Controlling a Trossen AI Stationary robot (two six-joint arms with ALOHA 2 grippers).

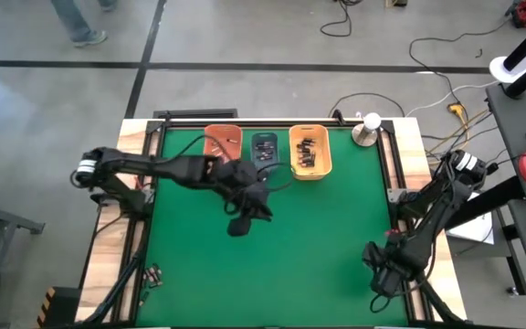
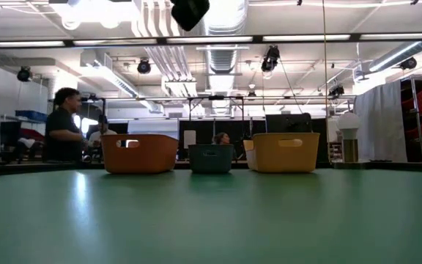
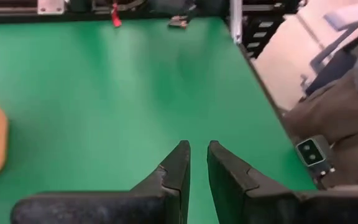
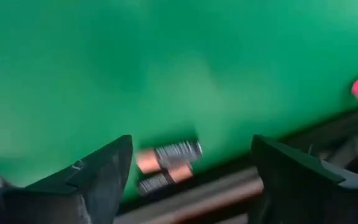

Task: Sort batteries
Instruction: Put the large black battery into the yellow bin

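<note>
Three bins are lined up along the far edge of the green table (image 1: pixel 318 247): an orange bin (image 1: pixel 223 143) on the left, a blue-grey bin (image 1: pixel 264 149) in the middle, and a yellow-orange bin (image 1: pixel 310 152) on the right. Dark batteries (image 1: pixel 309 151) are seen lying inside the yellow-orange bin, and a few more small dark pieces are seen in the blue-grey bin; what the orange bin holds is largely hidden by the left arm.

The left hand (image 1: pixel 238 226) is held above the table mat, just near of the orange and blue-grey bins, with the arm reaching in from the left edge. In the left wrist view its fingers (image 3: pixel 178 167) are brought almost together, only a narrow gap being left between them, and nothing is pinched in that gap.

The right hand (image 1: pixel 383 279) is held low at the near right corner of the table, close to the frame rail. In the right wrist view its fingers (image 4: pixel 107 163) are spread wide, and two loose batteries (image 4: pixel 165 163) with coppery ends are seen lying on the mat between them, side by side and just beside the table's edge rail.

In the low view, a person (image 2: pixel 63 126) is seen in the room beyond the table, behind the orange bin.
</note>
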